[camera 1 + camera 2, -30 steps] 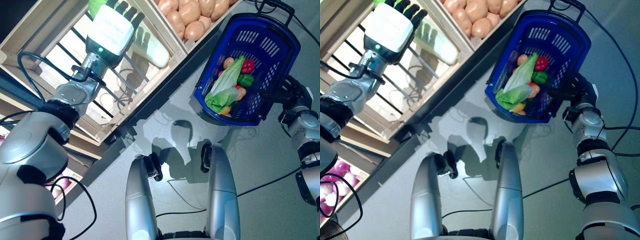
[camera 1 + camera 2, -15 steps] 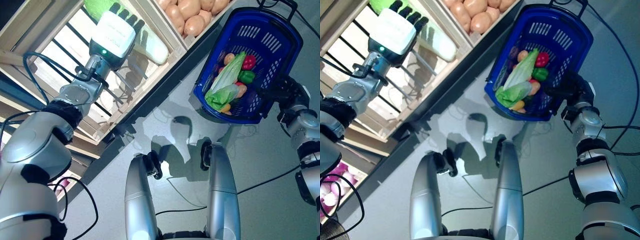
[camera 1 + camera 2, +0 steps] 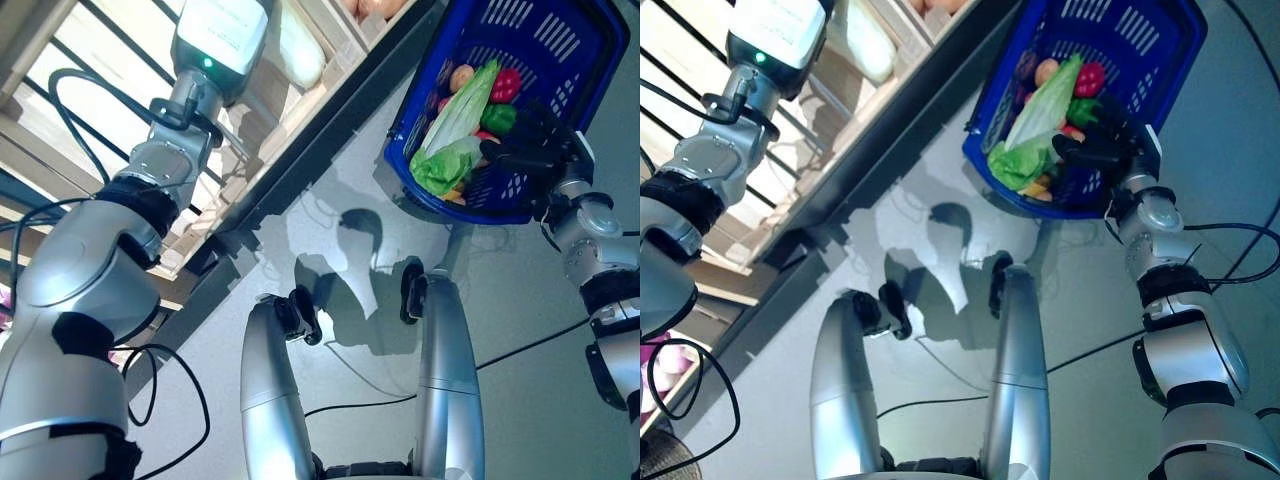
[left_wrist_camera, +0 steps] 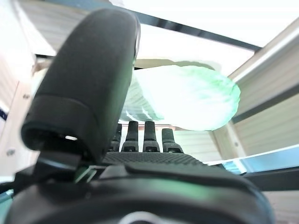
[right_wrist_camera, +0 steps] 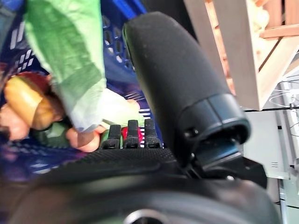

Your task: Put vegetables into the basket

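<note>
Left robot hand (image 4: 93,93) outstretched, right robot hand (image 3: 535,150) open.

one basket (image 3: 560,60), two cabbages (image 3: 455,110)

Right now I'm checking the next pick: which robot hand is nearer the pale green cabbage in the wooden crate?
Left. The left robot hand reaches right at the pale green cabbage; the right robot hand is far away at the blue plastic basket.

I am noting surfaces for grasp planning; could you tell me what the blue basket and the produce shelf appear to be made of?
The basket looks like moulded plastic, glossy blue, with regular slotted openings in its wall. The right hand is open over its rim. The shelf appears to be pale, unpainted wood with a matt finish, built of flat planks, with dark bars that may be metal.
</note>
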Controlling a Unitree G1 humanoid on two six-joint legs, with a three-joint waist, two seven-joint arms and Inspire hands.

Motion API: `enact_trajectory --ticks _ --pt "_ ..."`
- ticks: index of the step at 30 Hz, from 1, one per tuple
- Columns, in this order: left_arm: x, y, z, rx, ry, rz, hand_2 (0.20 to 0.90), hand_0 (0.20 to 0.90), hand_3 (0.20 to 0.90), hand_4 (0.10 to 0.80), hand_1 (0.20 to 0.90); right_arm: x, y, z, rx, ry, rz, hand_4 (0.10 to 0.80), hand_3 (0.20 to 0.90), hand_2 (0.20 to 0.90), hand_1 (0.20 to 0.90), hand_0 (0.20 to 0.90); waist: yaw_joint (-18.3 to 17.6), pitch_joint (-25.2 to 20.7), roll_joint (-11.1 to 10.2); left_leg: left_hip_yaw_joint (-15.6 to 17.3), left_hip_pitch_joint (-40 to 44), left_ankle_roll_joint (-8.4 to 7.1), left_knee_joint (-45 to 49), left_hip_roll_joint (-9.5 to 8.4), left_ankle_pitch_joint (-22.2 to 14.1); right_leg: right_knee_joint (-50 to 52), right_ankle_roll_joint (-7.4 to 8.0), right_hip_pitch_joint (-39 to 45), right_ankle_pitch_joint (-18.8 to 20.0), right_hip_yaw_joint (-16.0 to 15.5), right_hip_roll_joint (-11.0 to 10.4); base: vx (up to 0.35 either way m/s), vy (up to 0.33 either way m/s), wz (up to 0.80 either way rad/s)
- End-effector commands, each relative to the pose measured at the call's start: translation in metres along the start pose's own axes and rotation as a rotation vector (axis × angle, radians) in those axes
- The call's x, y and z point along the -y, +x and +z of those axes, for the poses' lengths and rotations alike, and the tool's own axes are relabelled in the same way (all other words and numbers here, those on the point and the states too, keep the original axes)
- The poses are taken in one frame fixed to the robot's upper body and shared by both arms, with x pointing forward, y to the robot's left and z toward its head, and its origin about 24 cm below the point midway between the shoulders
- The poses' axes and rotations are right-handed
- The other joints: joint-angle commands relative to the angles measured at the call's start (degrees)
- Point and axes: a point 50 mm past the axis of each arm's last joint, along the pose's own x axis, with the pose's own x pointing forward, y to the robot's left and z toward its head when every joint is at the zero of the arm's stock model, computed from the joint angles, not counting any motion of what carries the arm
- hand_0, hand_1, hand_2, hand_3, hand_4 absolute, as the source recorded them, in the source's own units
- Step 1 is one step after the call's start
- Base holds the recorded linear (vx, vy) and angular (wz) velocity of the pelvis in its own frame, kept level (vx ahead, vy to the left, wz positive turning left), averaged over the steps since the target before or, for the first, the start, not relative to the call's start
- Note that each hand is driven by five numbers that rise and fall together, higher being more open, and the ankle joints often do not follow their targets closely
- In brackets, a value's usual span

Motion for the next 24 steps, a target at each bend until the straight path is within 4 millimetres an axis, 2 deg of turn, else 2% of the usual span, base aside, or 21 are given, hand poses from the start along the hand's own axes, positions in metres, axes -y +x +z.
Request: enact_trajectory --ticks 1,9,11,15,22,23,24 --pt "-0.042 0.026 -0.035 -0.031 0.174 0.119 0.900 0.900 0.900 0.800 0.900 -0.011 0.008 0.042 0.197 0.119 0.018 0.800 0.900 0.900 0.900 0.900 -3.4 -0.2 -1.2 -4.8 -3.4 -5.85 -1.7 1.75 -0.1 -7.6 3.26 1.6 7.2 0.9 -6.1 0.000 0.000 0.00" --pt "-0.042 0.027 -0.013 0.165 0.199 0.110 0.900 0.900 0.900 0.800 0.900 -0.017 0.009 0.046 0.223 0.111 0.045 0.800 0.900 0.900 0.900 0.900 -3.4 -0.2 -0.5 -4.6 -4.9 -5.51 -0.8 1.71 -0.3 -7.1 3.04 0.2 7.1 1.0 -6.5 0.000 0.000 0.00" --pt "-0.040 0.028 -0.009 0.197 0.169 0.049 0.900 0.900 0.900 0.800 0.900 -0.019 0.009 0.048 0.229 0.108 0.048 0.800 0.900 0.900 0.900 0.900 -3.5 -0.2 -0.4 -4.4 -5.1 -5.44 -0.8 1.76 -0.2 -7.1 3.04 0.0 7.2 1.0 -6.5 0.000 0.000 0.00" --pt "-0.030 0.028 -0.012 0.122 0.123 -0.166 0.900 0.900 0.900 0.800 0.900 -0.021 0.010 0.055 0.244 0.107 0.056 0.800 0.900 0.900 0.900 0.900 -3.6 -0.2 -0.2 -4.0 -5.6 -5.36 -1.1 1.70 0.2 -7.5 3.18 -0.5 7.6 1.1 -6.5 0.000 0.007 0.01" --pt "0.000 0.015 -0.032 -0.155 -0.024 -0.524 0.900 0.900 0.900 0.800 0.900 -0.020 0.013 0.062 0.253 0.146 0.040 0.800 0.900 0.900 0.900 0.900 -3.8 -0.2 -0.4 -3.4 -5.5 -4.88 -1.9 1.51 0.9 -8.3 3.18 -0.6 8.3 1.0 -6.1 -0.001 0.005 0.00" --pt "0.001 0.015 -0.033 -0.166 -0.032 -0.527 0.427 0.427 0.427 0.485 0.427 -0.020 0.013 0.062 0.253 0.148 0.041 0.800 0.900 0.900 0.900 0.900 -3.8 -0.2 -0.4 -3.4 -5.4 -4.86 -2.1 1.51 0.9 -8.4 3.19 -0.5 8.3 0.9 -6.1 -0.006 0.027 -0.06" --pt "0.003 0.013 -0.034 -0.195 -0.072 -0.507 0.300 0.300 0.300 0.400 0.300 -0.021 0.014 0.063 0.254 0.147 0.046 0.800 0.900 0.900 0.900 0.900 -3.9 -0.2 -0.5 -3.0 -4.7 -4.82 -2.7 1.47 1.1 -8.9 3.11 0.2 8.5 0.7 -6.0 -0.005 0.033 -0.06"
